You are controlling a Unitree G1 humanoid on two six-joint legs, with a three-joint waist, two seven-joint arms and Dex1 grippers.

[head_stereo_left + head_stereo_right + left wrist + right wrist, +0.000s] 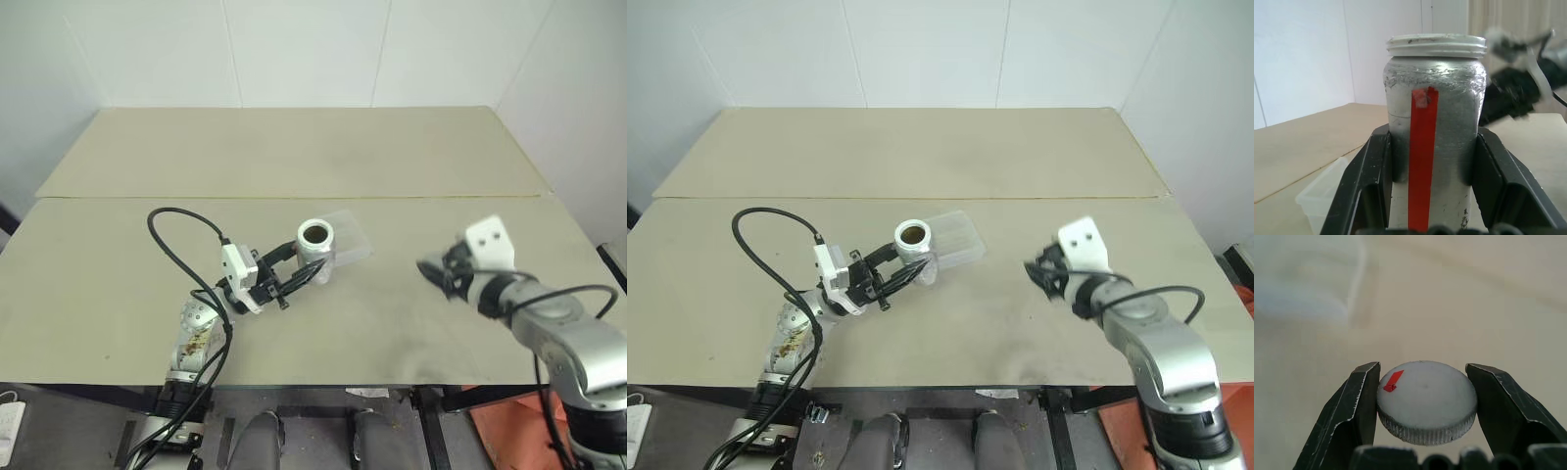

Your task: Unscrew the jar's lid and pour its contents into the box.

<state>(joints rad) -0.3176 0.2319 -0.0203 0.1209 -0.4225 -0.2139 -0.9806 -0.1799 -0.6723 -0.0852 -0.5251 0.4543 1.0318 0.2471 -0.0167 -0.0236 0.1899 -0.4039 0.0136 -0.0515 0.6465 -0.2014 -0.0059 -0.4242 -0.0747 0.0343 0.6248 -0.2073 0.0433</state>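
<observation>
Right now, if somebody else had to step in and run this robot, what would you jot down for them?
Left claw: shut on the jar, upright and open-mouthed, right beside the box on the table.
Right claw: shut on the lid, held out to the robot's right, away from the jar.
Done: lid unscrewed and off.
Left: tip the jar over the box so the contents fall in; something dark shows inside the mouth.

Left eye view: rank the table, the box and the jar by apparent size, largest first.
1. table
2. box and jar: they look alike, and the jar hides part of the box, so no ranking.
</observation>
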